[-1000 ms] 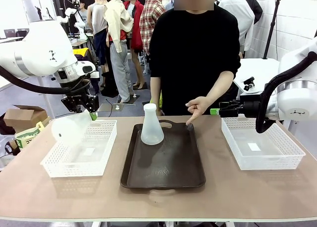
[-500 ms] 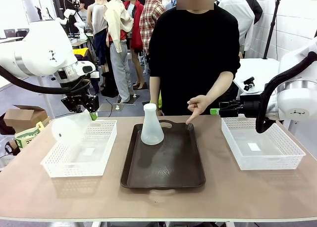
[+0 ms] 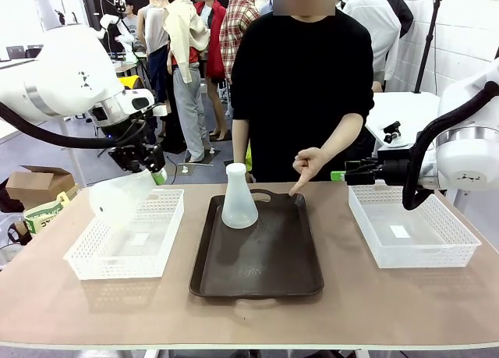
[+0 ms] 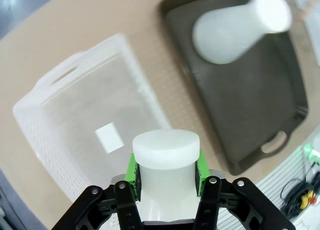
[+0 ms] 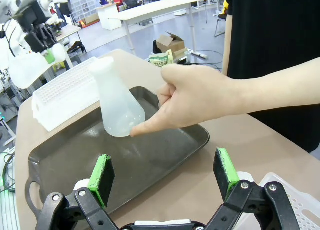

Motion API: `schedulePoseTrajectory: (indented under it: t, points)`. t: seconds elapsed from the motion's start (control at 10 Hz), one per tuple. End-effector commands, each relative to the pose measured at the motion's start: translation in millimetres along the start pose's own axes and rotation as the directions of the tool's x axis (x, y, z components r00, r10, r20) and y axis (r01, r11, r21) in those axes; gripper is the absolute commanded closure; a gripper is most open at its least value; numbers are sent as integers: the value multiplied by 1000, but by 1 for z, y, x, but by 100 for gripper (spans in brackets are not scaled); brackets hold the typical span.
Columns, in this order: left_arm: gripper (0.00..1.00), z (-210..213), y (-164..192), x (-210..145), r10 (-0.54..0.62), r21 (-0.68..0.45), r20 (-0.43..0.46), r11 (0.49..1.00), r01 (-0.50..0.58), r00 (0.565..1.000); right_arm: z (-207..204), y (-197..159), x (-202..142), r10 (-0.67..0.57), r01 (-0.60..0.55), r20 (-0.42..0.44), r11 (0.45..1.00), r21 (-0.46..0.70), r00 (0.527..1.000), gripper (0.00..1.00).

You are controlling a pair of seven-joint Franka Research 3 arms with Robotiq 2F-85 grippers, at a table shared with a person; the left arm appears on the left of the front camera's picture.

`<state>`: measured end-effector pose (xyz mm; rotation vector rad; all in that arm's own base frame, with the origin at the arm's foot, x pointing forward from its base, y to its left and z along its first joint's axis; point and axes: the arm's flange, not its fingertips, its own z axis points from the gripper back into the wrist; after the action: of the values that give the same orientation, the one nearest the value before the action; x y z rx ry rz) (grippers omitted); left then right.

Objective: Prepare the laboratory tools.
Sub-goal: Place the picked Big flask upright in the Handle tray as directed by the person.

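Observation:
One frosted-white flask stands upright at the far left of the dark brown tray; it also shows as the flask and the flask. My left gripper is shut on the neck of the second flask. It holds that flask tilted above the left basket, base toward the lower left. The neck sits between the green pads. My right gripper is open and holds nothing. It hovers at the far right, beside the person's hand.
The person's hand points down at the tray's far right corner, close in front of my right gripper. A second white mesh basket sits at the right. The person stands at the far edge of the table.
My left gripper has moved right and slightly up with the flask, tilting it over the left basket. The person's pointing hand has risen a little. The right arm is still.

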<state>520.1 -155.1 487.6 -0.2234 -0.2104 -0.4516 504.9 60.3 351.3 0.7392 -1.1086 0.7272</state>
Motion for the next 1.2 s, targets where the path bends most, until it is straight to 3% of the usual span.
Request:
schedulePoseTrajectory:
  t: [0.0, 0.1, 0.2, 0.3, 0.4, 0.6, 0.7, 0.8, 0.9, 1.0, 1.1]
  points:
    - [100, 13, -8, -16, -176, -145, 94, 971, 188, 980, 0, 1, -1, -2, 2, -2, 1000, -1, 1000, 0]
    - [100, 21, -11, -17, -272, -231, 186, 922, 311, 944, 0, 1, -1, -2, 2, -2, 1000, -1, 1000, 0]
    - [100, 28, -13, -16, -355, -246, 266, 874, 420, 896, 0, 1, -1, -2, 2, -2, 1000, -1, 1000, 0]
    - [100, 34, -16, -18, -433, -333, 321, 781, 528, 842, 0, 1, -1, -2, 2, -2, 1000, -1, 1000, 0]
    - [100, 42, -19, -23, -500, -382, 386, 679, 627, 776, 0, 1, -1, -2, 2, -2, 1000, -1, 1000, 0]
    - [100, 50, -18, -30, -568, -506, 538, 373, 778, 623, 0, 1, -1, -2, 2, -2, 1000, -1, 1000, 0]
    - [100, 51, -15, -32, -567, -512, 598, 274, 814, 567, 0, 1, -1, -2, 2, -2, 1000, -1, 1000, 0]
    - [100, 53, -13, -37, -569, -490, 635, 226, 842, 522, 0, 1, -1, -2, 2, -2, 1000, -1, 1000, 0]
    - [100, 52, -14, -38, -574, -479, 634, 234, 846, 518, 0, 1, -1, -2, 2, -2, 1000, -1, 1000, 0]
    - [100, 51, -16, -37, -560, -472, 618, 297, 830, 552, 0, 1, -1, -2, 2, -2, 1000, -1, 1000, 0]
    - [100, 49, -14, -30, -469, -474, 573, 479, 738, 672, 0, 1, -1, -2, 2, -2, 1000, -1, 1000, 0]
